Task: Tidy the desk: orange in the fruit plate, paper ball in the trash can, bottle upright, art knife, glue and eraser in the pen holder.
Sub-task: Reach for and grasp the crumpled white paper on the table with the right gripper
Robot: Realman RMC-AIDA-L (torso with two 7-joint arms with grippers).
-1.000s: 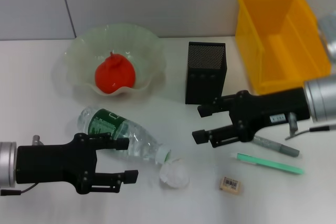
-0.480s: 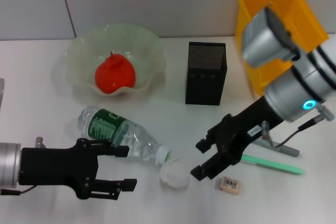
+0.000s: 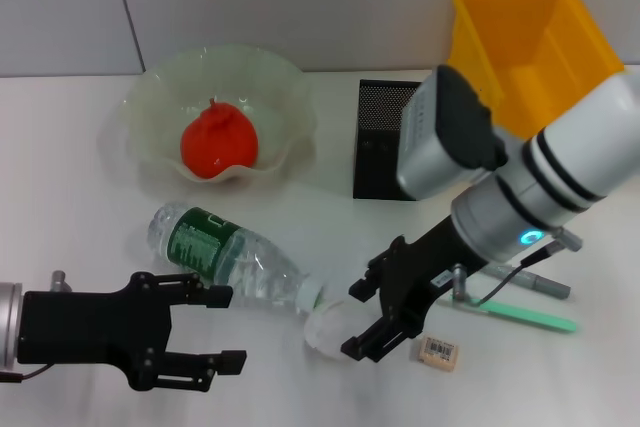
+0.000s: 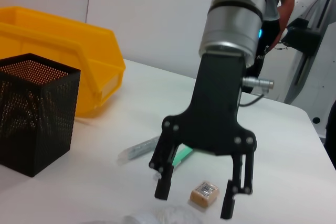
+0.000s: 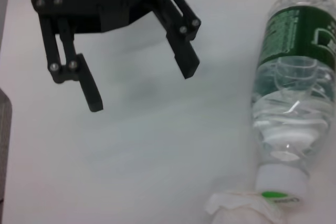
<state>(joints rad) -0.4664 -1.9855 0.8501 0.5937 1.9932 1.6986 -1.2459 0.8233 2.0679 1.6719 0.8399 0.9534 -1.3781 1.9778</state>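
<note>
No wording can be read anywhere. The bottle (image 3: 232, 266) carries a green label with white markings, too blurred to make out in either the head view or the right wrist view (image 5: 296, 31). The eraser (image 3: 438, 349) bears a white label with barcode-like stripes, but no digits are legible there, nor in the left wrist view (image 4: 204, 192). No other item shows legible marks.
</note>
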